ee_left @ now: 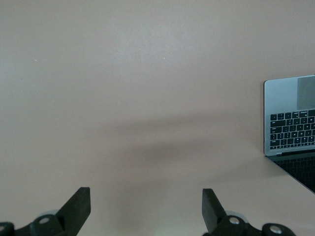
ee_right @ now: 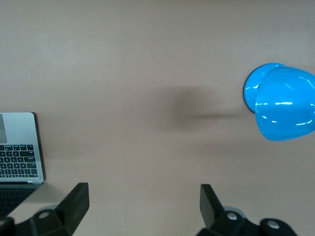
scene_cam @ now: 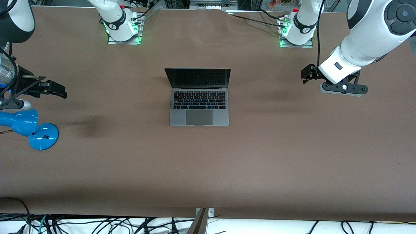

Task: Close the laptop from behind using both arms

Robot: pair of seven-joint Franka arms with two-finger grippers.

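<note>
The laptop (scene_cam: 199,97) lies open at the middle of the brown table, its dark screen upright and its keyboard and trackpad toward the front camera. Part of it shows in the left wrist view (ee_left: 291,123) and in the right wrist view (ee_right: 18,152). My left gripper (scene_cam: 306,73) hangs open and empty over bare table toward the left arm's end, well clear of the laptop; its fingers (ee_left: 78,206) stand wide apart. My right gripper (scene_cam: 57,90) hangs open and empty over the table toward the right arm's end, its fingers (ee_right: 76,199) wide apart.
A blue desk lamp (scene_cam: 31,128) stands near the right arm's end of the table, under and beside the right gripper; it also shows in the right wrist view (ee_right: 283,101). The arm bases (scene_cam: 123,27) (scene_cam: 297,31) stand along the table's edge farthest from the front camera.
</note>
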